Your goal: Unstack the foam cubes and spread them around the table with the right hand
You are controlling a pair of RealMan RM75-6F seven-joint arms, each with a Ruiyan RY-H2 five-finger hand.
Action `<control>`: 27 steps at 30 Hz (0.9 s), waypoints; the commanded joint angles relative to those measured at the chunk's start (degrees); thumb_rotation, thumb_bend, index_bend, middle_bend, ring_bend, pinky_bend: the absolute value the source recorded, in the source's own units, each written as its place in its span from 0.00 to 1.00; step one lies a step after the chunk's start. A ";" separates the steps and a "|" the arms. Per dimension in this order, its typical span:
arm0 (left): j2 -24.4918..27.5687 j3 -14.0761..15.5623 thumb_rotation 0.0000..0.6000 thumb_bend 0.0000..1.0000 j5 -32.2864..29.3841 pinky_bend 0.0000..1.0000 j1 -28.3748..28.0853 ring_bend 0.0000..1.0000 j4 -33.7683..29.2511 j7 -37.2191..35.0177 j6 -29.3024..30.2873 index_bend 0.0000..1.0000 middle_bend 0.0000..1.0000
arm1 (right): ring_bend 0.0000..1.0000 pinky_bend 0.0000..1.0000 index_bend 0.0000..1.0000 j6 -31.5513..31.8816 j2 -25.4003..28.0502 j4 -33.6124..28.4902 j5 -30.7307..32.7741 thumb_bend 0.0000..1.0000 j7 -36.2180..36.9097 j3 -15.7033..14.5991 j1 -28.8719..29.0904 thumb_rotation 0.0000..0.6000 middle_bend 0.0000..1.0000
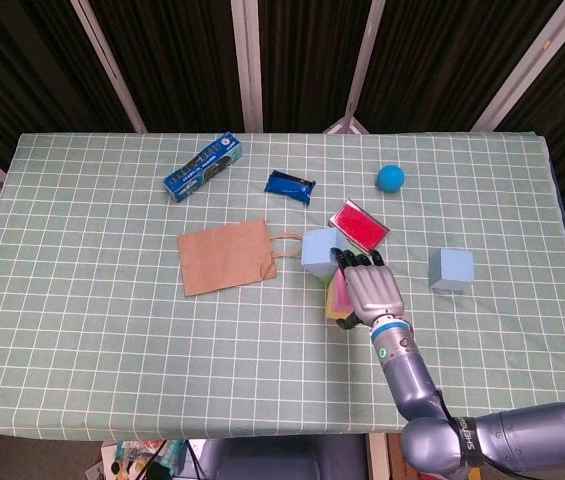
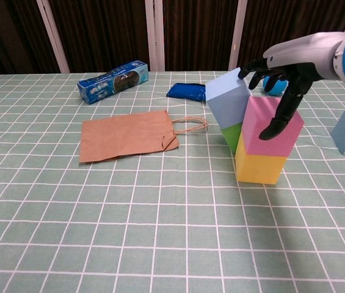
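Matt foam cubes [image 2: 259,140], brown paper bag [image 2: 126,134], checked cloth tablecloth [image 2: 99,220].

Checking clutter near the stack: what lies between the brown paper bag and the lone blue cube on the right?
In the head view, the cube stack and the right hand on it lie between the paper bag and the lone blue cube.

Bright, even overhead light; faint, soft shadows.
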 commanded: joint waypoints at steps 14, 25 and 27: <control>0.02 -0.25 1.00 0.32 -0.49 0.02 -0.49 0.00 0.12 -0.04 -0.77 0.14 0.00 | 0.46 0.00 0.00 3.41 -6.79 6.19 -1.23 0.17 -1.17 -0.05 1.25 1.00 0.15; -0.23 -0.49 1.00 0.32 -1.13 0.02 -0.74 0.00 -0.39 1.24 -1.31 0.14 0.00 | 0.39 0.00 0.00 4.43 -6.27 8.34 -4.76 0.17 -3.47 -2.27 -0.86 1.00 0.15; -0.23 -0.48 1.00 0.32 -1.12 0.02 -0.73 0.00 -0.45 1.32 -1.29 0.14 0.00 | 0.37 0.00 0.00 3.84 -5.58 7.76 -4.78 0.17 -3.33 -2.11 -1.30 1.00 0.15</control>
